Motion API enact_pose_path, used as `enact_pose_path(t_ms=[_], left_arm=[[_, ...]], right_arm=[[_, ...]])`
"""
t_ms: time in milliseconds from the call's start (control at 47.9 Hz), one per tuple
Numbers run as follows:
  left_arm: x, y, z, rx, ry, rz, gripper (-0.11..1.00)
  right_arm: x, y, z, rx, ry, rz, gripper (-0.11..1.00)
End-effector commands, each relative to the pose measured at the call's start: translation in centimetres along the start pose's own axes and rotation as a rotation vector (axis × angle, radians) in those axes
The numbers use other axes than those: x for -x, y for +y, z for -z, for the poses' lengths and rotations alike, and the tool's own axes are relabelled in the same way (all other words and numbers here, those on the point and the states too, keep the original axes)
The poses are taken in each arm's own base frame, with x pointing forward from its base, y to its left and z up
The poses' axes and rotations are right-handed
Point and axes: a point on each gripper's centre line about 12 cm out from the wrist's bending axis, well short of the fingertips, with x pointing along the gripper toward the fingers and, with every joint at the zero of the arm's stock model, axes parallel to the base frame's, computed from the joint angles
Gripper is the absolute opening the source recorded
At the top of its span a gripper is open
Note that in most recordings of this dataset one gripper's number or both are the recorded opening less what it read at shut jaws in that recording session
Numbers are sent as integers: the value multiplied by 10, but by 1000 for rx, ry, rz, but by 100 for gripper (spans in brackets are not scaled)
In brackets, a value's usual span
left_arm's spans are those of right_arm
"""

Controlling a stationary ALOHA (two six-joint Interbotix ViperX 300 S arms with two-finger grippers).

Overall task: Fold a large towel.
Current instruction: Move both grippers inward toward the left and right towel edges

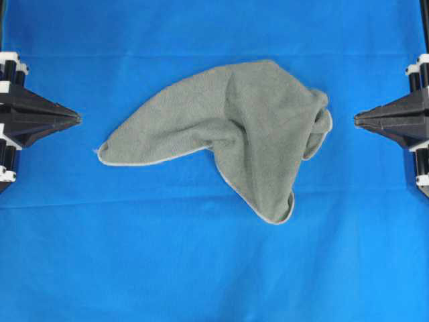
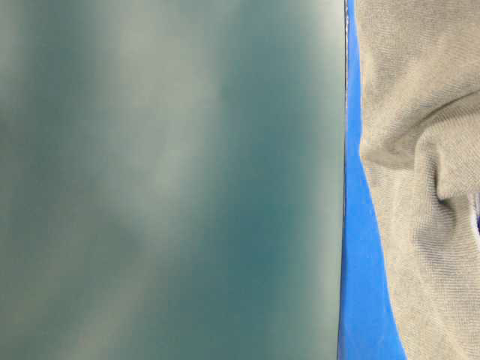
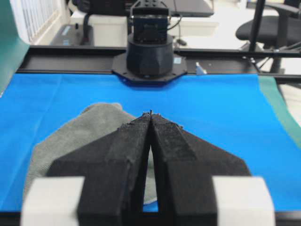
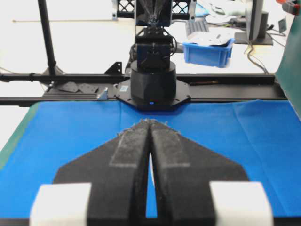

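A bright blue cloth (image 1: 201, 268) is spread flat over the work surface, and faint fold lines are seen running across it. In the table-level view most of the picture is filled by a blurred dark green panel (image 2: 165, 180). Green edging (image 3: 277, 103) is seen beside the blue cloth. Behind the table, a black rail (image 4: 70, 100) is laid across. Farther back, a blue bin (image 4: 207, 51) with papers in it is placed, and a black office chair (image 3: 268, 26) is seen.
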Motion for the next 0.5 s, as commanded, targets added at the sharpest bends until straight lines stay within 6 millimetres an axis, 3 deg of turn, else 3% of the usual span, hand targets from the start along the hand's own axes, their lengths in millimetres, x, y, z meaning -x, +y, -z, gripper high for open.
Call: enact_pose_path(t_ms=[0, 167, 272, 480], left_arm=[[-6, -1, -2, 38, 68, 2, 0], [-10, -10, 15, 25, 255, 45, 0], [-14, -17, 36, 31, 365, 74, 0], [-23, -22, 79, 23, 543, 84, 0]], right_arm=[[-3, 3, -7, -16, -14, -14, 0], [-14, 15, 8, -57, 229, -62, 0], [-22, 23, 30, -98, 437, -78, 0], [-46, 36, 68, -197, 647, -65, 0]])
